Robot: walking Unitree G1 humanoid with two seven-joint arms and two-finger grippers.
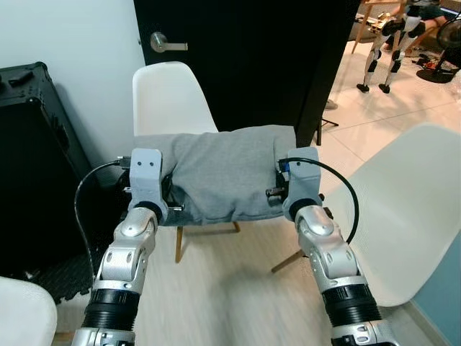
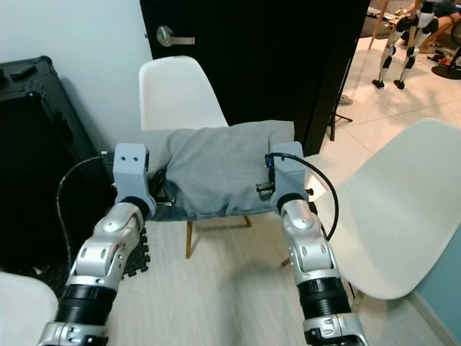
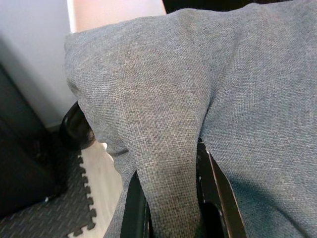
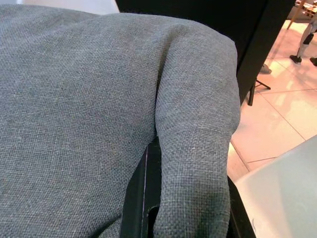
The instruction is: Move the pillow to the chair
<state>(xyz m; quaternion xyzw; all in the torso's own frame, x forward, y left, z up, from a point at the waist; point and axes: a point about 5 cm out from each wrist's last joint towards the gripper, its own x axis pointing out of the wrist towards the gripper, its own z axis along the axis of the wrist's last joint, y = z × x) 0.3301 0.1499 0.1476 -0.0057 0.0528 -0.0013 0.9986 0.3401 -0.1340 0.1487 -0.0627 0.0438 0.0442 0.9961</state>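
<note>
Grey woven fabric is what matters here: a soft grey pillow (image 1: 227,171) is held up in the air between the robot's two silver arms, directly in front of a white chair (image 1: 169,97) that stands against a black door (image 1: 252,58).

On the left stands a black case (image 1: 32,166) beside a pale wall. The left end effector (image 3: 171,198) has its two black fingers closed on a pinched fold at the pillow's left end. The cloth bunches tightly between them in the left wrist view.

In the middle, the pillow hangs level, its lower edge sagging slightly. It covers the chair's seat from the head camera, so it is hard to say whether it hovers above the seat or already brushes it. The chair's white backrest rises behind the pillow's left half, and its wooden legs show below.

On the right, the right end effector (image 4: 185,198) is likewise clamped on a fold at the pillow's right end. A second white chair (image 1: 403,216) stands just beside the right arm, nearer the robot.

To do this step well, both arms should probably move forward and down together, keeping the pillow level so neither fold slips free. The pillow sits a little right of the seat's middle, so a small shift left would likely help. Release should come only once the seat takes the weight.
</note>
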